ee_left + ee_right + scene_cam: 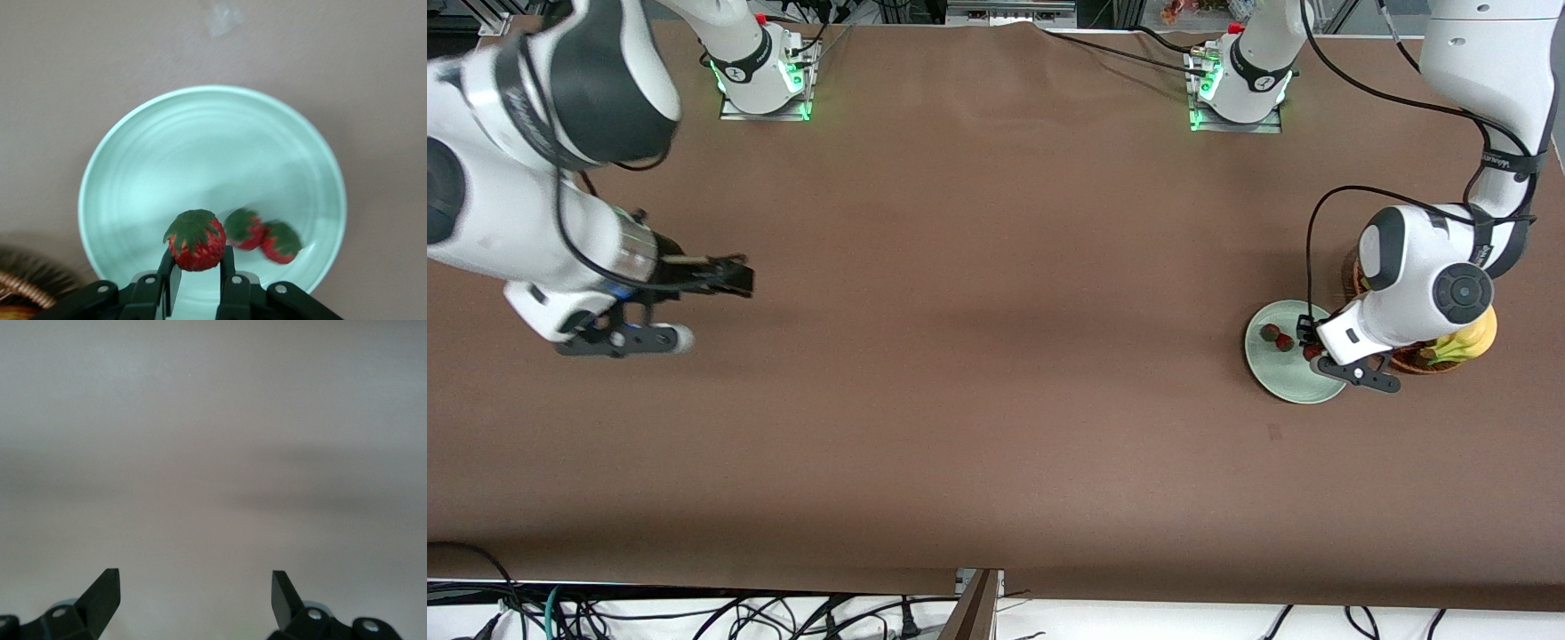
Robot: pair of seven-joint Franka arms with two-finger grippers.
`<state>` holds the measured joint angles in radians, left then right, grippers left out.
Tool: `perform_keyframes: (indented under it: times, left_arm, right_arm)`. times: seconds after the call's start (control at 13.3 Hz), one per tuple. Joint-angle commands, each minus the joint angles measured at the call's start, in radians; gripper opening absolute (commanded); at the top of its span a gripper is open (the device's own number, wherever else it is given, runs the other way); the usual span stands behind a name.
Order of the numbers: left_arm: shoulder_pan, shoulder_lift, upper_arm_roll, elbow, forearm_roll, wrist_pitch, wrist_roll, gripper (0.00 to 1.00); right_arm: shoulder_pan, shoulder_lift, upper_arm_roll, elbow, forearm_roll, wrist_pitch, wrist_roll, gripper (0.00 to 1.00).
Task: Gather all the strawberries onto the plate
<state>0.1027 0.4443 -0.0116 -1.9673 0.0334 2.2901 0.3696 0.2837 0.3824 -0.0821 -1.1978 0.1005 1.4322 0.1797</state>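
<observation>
Left pincer (199, 267) is over the plate (1294, 382), its two black fingers (172, 277) clamped on one strawberry (197, 241). Right pincer (195, 593) hangs over bare tabletop (996, 356) at the right arm's end, its fingers spread wide apart with nothing between them; that arm is moving.

Brown matte covering lies over the whole tabletop, faintly creased, with a small dark mark nearer the front camera than the plate. Both arm bases are bolted along the edge farthest from that camera, each showing a green glow. Black cables trail from the bases and hang in a tangle below the edge nearest the camera, where a white strip shows.

Round and shallow, the plate is pale mint green with a low raised rim and faint concentric rings, and it sits toward the left arm's end of the tabletop. Two more strawberries (1277, 337) lie on it, touching each other, red with small green leafy caps. In the left wrist view the held berry is bright red, dotted with seeds, its leafy cap toward the camera. Just beside the plate stands a brown wicker basket (1414, 360) holding yellow bananas (1467, 342), mostly hidden by the left arm.

No readable writing shows on the plate or the fruit.
</observation>
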Motion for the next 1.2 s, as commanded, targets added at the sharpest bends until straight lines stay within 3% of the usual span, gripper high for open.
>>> perform_keyframes:
  times: [0.0,0.08,0.15,0.23,0.3,0.6,0.83,1.13]
  left_arm:
    - [0.006,-0.001,0.015,-0.004,-0.029,-0.008,0.068,0.36]
    - [0.009,0.001,0.015,-0.004,-0.027,-0.008,0.071,0.56]
    - [0.011,0.001,0.015,-0.004,-0.027,-0.008,0.071,0.88]
    - [0.011,0.001,0.015,-0.001,-0.029,-0.008,0.068,1.0]
    - [0.009,-0.004,0.013,0.004,-0.029,-0.015,0.052,1.0]
    - [0.002,-0.056,-0.033,0.046,-0.07,-0.092,-0.029,1.0]
    - [-0.014,-0.087,-0.076,0.178,-0.061,-0.257,-0.157,1.0]
    - [-0.034,-0.171,-0.076,0.356,-0.067,-0.498,-0.248,1.0]
  right_arm:
    - [0.002,-0.179,-0.018,-0.208,-0.001,0.019,-0.026,1.0]
    - [0.002,-0.222,-0.018,-0.265,-0.001,0.027,-0.026,0.99]
    - [0.002,-0.258,-0.019,-0.314,-0.004,0.042,-0.026,1.0]
    - [0.002,-0.296,-0.021,-0.362,-0.01,0.071,-0.029,1.0]
    - [0.002,-0.333,-0.022,-0.408,-0.015,0.097,-0.029,1.0]
    - [0.002,-0.333,-0.021,-0.402,-0.067,0.123,-0.029,1.0]
    - [0.005,-0.329,-0.016,-0.401,-0.084,0.155,-0.031,1.0]
    - [0.011,-0.321,-0.013,-0.379,-0.087,0.166,-0.029,1.0]
